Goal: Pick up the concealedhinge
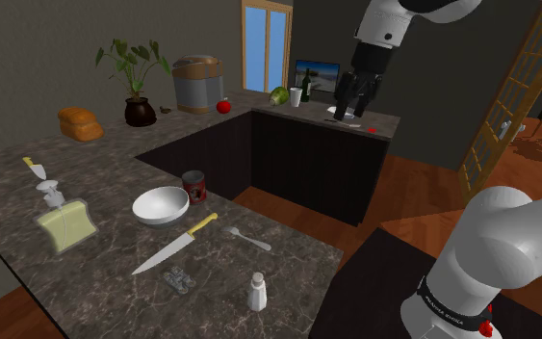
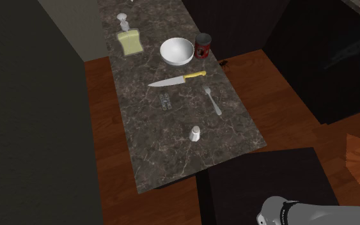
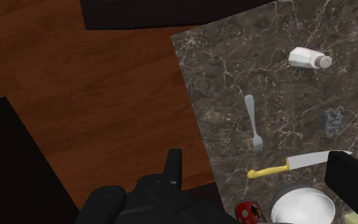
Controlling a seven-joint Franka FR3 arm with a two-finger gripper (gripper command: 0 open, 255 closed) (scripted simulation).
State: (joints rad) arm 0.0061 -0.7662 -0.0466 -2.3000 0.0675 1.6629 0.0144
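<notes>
In the shoulder view the concealed hinge [image 1: 177, 280], a small grey metal piece, lies flat on the dark marble counter [image 1: 95, 279], just beside the blade of the yellow-handled knife [image 1: 174, 245] on its nearer side. The gripper [image 1: 351, 108] hangs well apart from the knife, high toward this view's upper right, its fingers spread. In the second exterior view the hinge [image 2: 165, 102] sits just below the knife [image 2: 176, 80], the fork [image 2: 213, 100] lies to the knife's lower right, and the white shaker [image 2: 195, 133] is farther from the knife than the hinge. In the wrist view the gripper [image 3: 257, 154] stands wide open and empty, while the hinge [image 3: 334, 121] lies near the knife [image 3: 298, 164], between it and the shaker [image 3: 310, 58], untouched.
</notes>
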